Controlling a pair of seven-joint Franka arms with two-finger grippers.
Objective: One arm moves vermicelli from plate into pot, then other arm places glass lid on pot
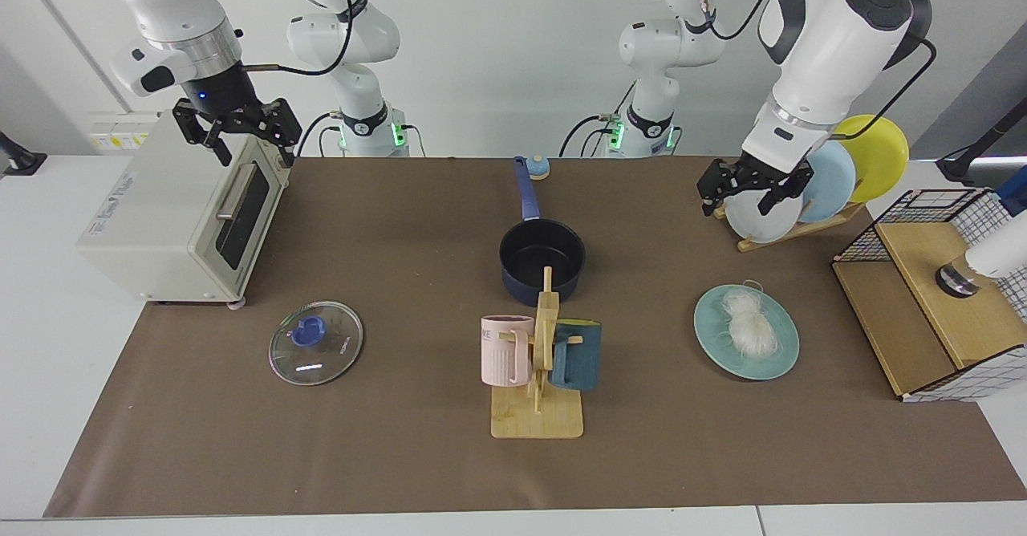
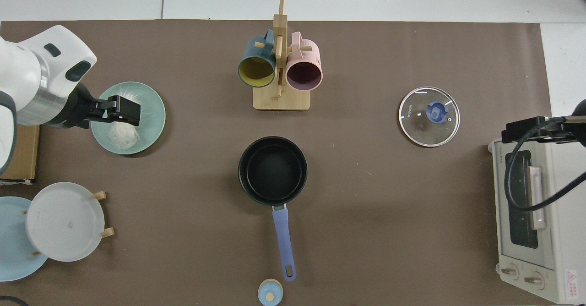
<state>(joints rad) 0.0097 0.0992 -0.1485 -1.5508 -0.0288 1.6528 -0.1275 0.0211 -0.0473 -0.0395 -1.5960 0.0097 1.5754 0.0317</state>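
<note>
White arms w/ black claws, black cables, green base lights.

A brown cover is laid on the white tabletop (image 1: pixel 32 295); the pot (image 1: pixel 542 261) is dark navy with a black inside; the plate (image 1: pixel 746 332) is pale teal-green; the vermicelli (image 1: pixel 746 323) is white; the glass lid (image 1: pixel 315 343) is clear, with a blue knob.

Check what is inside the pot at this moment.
The pot shows only its bare black inside; no vermicelli yet, which lies on the plate. The glass lid lies apart on the mat. The near inner wall is hidden in the facing view.
</note>
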